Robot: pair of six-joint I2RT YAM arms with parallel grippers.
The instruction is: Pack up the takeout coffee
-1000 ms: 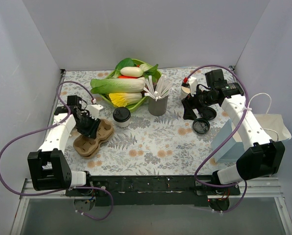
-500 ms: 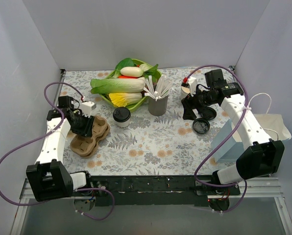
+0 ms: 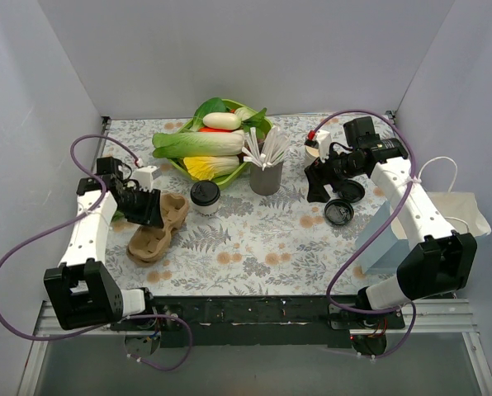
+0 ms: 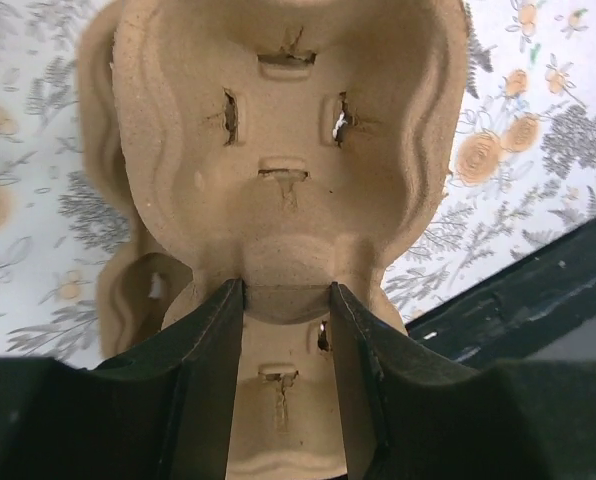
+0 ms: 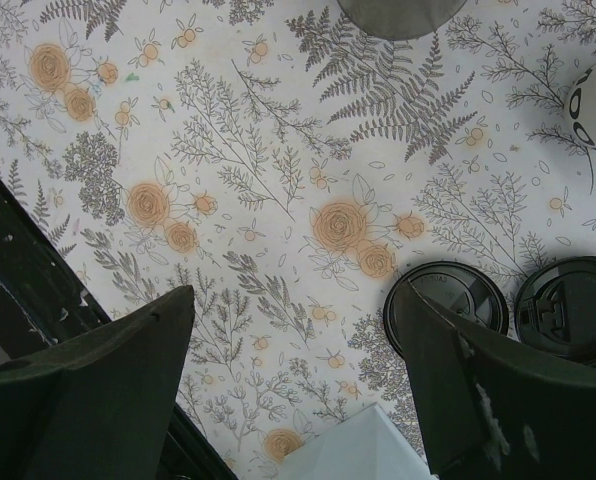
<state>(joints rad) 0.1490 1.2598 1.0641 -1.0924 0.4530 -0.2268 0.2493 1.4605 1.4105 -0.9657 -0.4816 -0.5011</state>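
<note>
L claw point(image 4: 285, 300) is pinching the carrier point(image 4: 278, 120). Both fingers point(image 4: 203, 380) press on the ridge between its pockets, w/ cardboard filling the gap between them. From the top cam that claw and the carrier sit well left of the straw cup point(image 3: 265, 175). The carrier runs diagonally, w/ its free end toward the near edge. Can't tell if it's resting on the cloth point(image 3: 254, 247) or lifted off it.

R claw point(image 5: 296, 300) is spread wide w/ nothing between the fingers, just flowered cloth below. It hangs right of the straw cup, pointing down. Two loose black lids point(image 5: 445, 300) lie flat side by side under its right finger. From the top cam they're right of the straw cup and a bit nearer to me, apart from the claw.

Coffee point(image 3: 205, 198) stands upright just left of the straw cup. It's a cream cup w/ its black lid on, and it's between the straw cup and the carrier. Neither touches it, and neither of my claws does.

Green bowl point(image 3: 178, 169) of veg sits behind and left of the straw cup, right up against it. A white bag point(image 3: 467, 210) lies far right of the straw cup, past my R arm. A small cream thing behind and right of the straw cup is partly hidden by that arm, and I can't tell what it is.
</note>
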